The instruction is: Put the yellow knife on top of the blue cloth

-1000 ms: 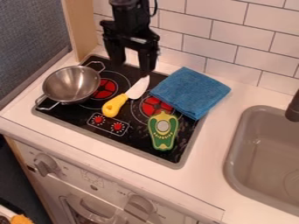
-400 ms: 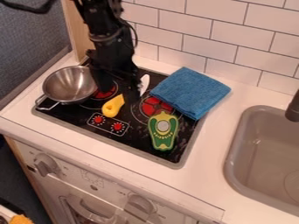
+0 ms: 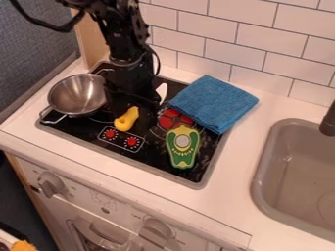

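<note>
Robot arm (image 3: 121, 32): all black, blocky jointed segments, dull grey sheen on edges. Thick black cable (image 3: 47, 24) loops off upper part; thinner black cable (image 3: 157, 60) curves alongside. Small pale specks on housing, too small to identify. Rounded joint, dark two-finger tool (image 3: 136, 104).

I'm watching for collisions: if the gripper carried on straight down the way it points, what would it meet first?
Most likely the yellow knife, near where handle and blade join, beneath the gripper; the black stovetop would come next. Remaining height is unclear.
</note>
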`<state>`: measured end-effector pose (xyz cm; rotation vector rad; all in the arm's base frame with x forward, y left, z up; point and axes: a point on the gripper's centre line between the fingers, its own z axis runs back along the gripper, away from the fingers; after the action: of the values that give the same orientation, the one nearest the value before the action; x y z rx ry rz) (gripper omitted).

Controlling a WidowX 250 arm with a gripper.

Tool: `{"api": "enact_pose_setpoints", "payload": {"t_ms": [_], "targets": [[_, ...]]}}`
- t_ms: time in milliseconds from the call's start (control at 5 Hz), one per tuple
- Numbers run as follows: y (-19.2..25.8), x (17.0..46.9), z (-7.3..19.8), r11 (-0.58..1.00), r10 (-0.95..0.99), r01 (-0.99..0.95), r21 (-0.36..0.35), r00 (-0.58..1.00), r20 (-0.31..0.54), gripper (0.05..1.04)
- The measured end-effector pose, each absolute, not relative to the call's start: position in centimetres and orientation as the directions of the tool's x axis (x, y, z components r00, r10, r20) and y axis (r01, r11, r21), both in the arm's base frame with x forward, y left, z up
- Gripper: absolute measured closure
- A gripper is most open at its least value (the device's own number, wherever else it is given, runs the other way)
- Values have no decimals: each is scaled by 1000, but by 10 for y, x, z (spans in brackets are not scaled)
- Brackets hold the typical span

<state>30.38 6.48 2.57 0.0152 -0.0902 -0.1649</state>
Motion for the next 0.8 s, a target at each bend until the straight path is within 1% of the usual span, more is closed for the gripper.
{"api": "enact_pose_setpoints", "payload": {"t_ms": [200, 400, 600, 800], "targets": [[70, 309, 17, 991, -133, 132, 21, 988, 72, 84], [80, 307, 10, 997, -84, 83, 7, 995, 55, 112], [83, 308, 10, 997, -73, 73, 0, 996, 47, 237], [84, 308, 10, 996, -85, 85, 4, 995, 45, 520]]}}
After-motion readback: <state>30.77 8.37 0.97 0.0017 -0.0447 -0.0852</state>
